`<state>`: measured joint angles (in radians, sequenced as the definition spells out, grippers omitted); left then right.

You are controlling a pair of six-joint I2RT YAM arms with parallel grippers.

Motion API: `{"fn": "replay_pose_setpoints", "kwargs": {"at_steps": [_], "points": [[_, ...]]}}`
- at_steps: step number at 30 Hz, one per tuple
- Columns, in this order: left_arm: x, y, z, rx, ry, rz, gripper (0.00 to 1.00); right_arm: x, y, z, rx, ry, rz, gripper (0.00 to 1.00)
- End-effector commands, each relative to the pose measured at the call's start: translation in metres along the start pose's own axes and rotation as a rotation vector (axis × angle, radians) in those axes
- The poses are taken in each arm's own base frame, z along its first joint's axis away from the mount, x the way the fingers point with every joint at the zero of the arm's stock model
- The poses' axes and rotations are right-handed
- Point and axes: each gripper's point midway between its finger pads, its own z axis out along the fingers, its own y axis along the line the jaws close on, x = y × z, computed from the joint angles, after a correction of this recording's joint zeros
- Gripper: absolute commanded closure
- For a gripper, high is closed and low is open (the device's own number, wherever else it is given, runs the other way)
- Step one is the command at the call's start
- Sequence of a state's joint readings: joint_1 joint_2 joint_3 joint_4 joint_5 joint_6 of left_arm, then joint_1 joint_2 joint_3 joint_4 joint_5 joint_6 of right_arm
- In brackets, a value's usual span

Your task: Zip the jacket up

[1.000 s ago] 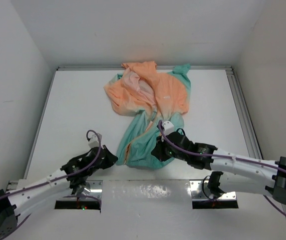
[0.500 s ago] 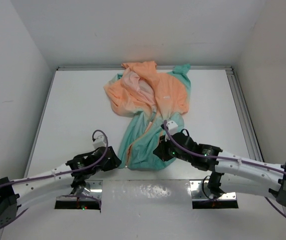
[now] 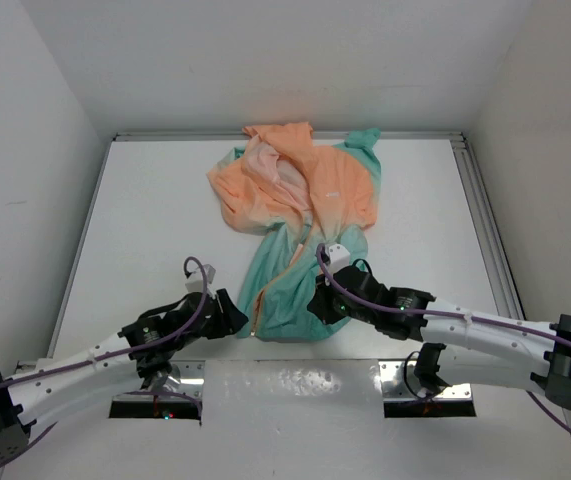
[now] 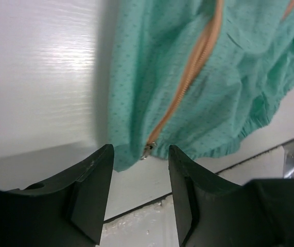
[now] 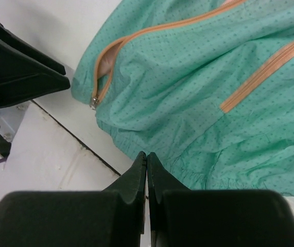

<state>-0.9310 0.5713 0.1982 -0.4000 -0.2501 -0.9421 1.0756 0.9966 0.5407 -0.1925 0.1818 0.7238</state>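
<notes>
The jacket (image 3: 300, 215) lies crumpled on the table (image 3: 145, 220). The left pincer (image 4: 140, 152) stands partly open and empty at its teal hem, beside the zipper pull (image 4: 148, 149). The right pincer (image 5: 147, 157) is fully closed, with its tips well above the teal cloth.

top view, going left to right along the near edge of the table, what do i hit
left pincer, open → bottom end of the orange zipper on the jacket → right pincer, shut, above the teal cloth
</notes>
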Motion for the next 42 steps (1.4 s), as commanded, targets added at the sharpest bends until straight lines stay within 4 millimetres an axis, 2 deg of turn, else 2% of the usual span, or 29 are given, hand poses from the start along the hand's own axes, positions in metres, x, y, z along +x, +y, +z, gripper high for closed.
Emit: {"fn": "replay_pose_setpoints", "kwargs": {"at_steps": [1, 2, 4, 9, 14, 16, 20, 23, 24, 27, 30, 32, 33, 35, 38, 41, 42], "points": [[0.015, -0.014, 0.003, 0.069, 0.087, 0.099, 0.55, -0.010, 0.010, 0.004, -0.030, -0.021, -0.017, 1.00], [0.017, -0.017, 0.004, 0.082, 0.096, 0.121, 0.55, -0.011, 0.010, 0.005, -0.029, -0.019, -0.018, 1.00], [0.024, -0.011, 0.008, 0.034, 0.117, 0.154, 0.55, -0.010, 0.012, 0.005, -0.035, -0.015, -0.019, 1.00], [0.014, -0.005, 0.008, -0.033, 0.074, 0.144, 0.59, -0.010, 0.011, 0.003, -0.036, -0.018, -0.010, 1.00], [0.029, -0.005, 0.013, -0.014, 0.134, 0.155, 0.59, -0.012, 0.012, 0.002, -0.040, -0.026, -0.003, 1.00], [0.034, 0.001, 0.016, -0.039, 0.155, 0.155, 0.61, -0.013, 0.014, 0.001, -0.047, -0.027, -0.003, 1.00], [0.034, 0.001, 0.020, -0.036, 0.143, 0.150, 0.65, -0.015, 0.022, -0.002, -0.087, -0.023, 0.000, 1.00], [0.034, -0.001, 0.024, -0.028, 0.136, 0.154, 0.75, -0.017, 0.028, -0.002, -0.114, -0.021, 0.005, 1.00], [0.034, -0.001, 0.025, -0.023, 0.135, 0.153, 0.86, -0.018, 0.030, -0.003, -0.121, -0.022, 0.007, 1.00], [0.033, -0.002, 0.025, -0.017, 0.125, 0.146, 1.00, -0.020, 0.032, -0.005, -0.127, -0.025, 0.006, 1.00], [0.027, -0.015, 0.021, 0.036, 0.106, 0.133, 1.00, -0.020, 0.042, -0.007, -0.177, -0.011, -0.001, 0.99], [0.020, -0.036, 0.016, 0.123, 0.087, 0.118, 1.00, -0.024, 0.058, -0.009, -0.254, -0.030, -0.024, 0.99], [0.017, -0.044, 0.013, 0.152, 0.084, 0.112, 1.00, -0.030, 0.072, -0.011, -0.321, -0.056, -0.052, 0.99], [0.011, -0.069, 0.005, 0.230, 0.088, 0.106, 1.00, -0.028, 0.095, -0.018, -0.418, -0.056, -0.101, 0.98], [0.001, -0.095, -0.006, 0.311, 0.084, 0.096, 1.00, -0.028, 0.114, -0.025, -0.481, -0.071, -0.217, 1.00], [-0.003, -0.107, -0.012, 0.344, 0.092, 0.090, 1.00, -0.023, 0.124, -0.028, -0.516, -0.063, -0.341, 1.00], [-0.003, -0.109, -0.013, 0.348, 0.094, 0.087, 1.00, -0.021, 0.122, -0.026, -0.508, -0.058, -0.395, 1.00]]}}
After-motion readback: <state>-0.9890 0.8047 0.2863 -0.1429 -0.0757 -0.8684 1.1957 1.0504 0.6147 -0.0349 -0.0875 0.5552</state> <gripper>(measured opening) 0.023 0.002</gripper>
